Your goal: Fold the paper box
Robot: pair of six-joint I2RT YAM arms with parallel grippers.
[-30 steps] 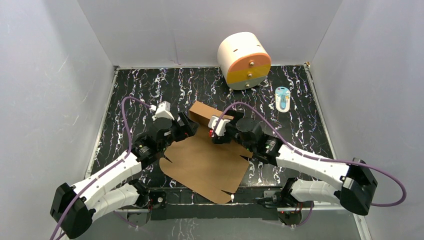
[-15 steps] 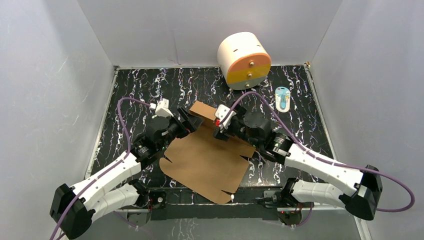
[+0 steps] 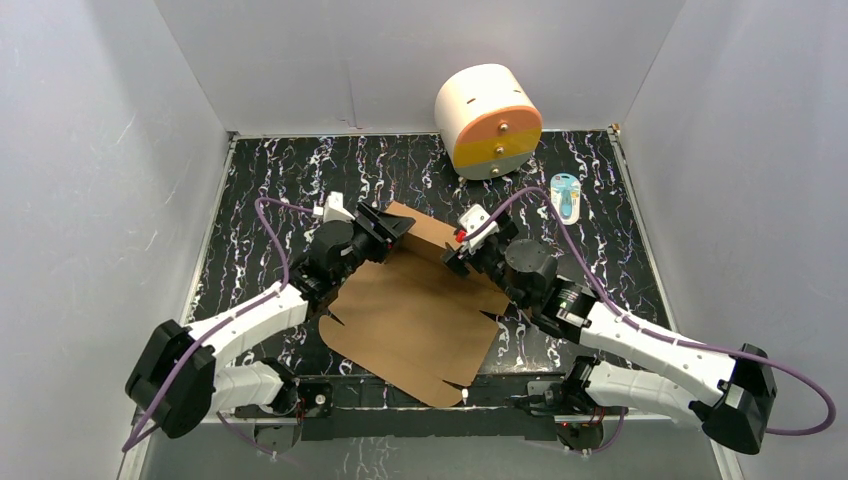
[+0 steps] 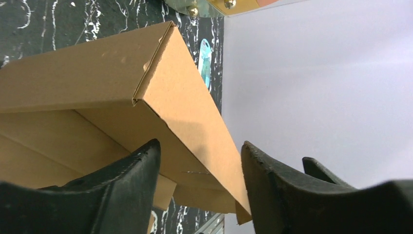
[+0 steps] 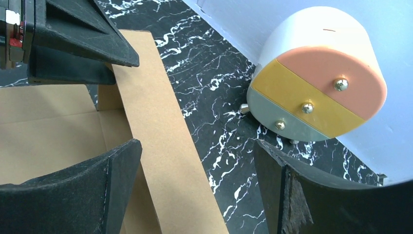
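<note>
The paper box (image 3: pixel 410 320) lies as a flat brown cardboard sheet in the middle of the table, with its far flap (image 3: pixel 428 233) folded up into a low wall. My left gripper (image 3: pixel 392 226) is at the wall's left end. In the left wrist view its fingers (image 4: pixel 131 185) stand apart on either side of the folded wall (image 4: pixel 185 112), open. My right gripper (image 3: pixel 462 243) is at the wall's right end, open. The wall's strip (image 5: pixel 160 131) runs between its jaws, closer to the left finger (image 5: pixel 97 190).
A white cylinder (image 3: pixel 488 120) with an orange-yellow face stands at the back against the wall. A small blue packet (image 3: pixel 566 197) lies to its right. White walls enclose the black marbled table (image 3: pixel 280 180) on three sides.
My left gripper has moved forward and right onto the wall's left end, and its jaws have narrowed. My right gripper has shifted right and away along the wall, still open.
</note>
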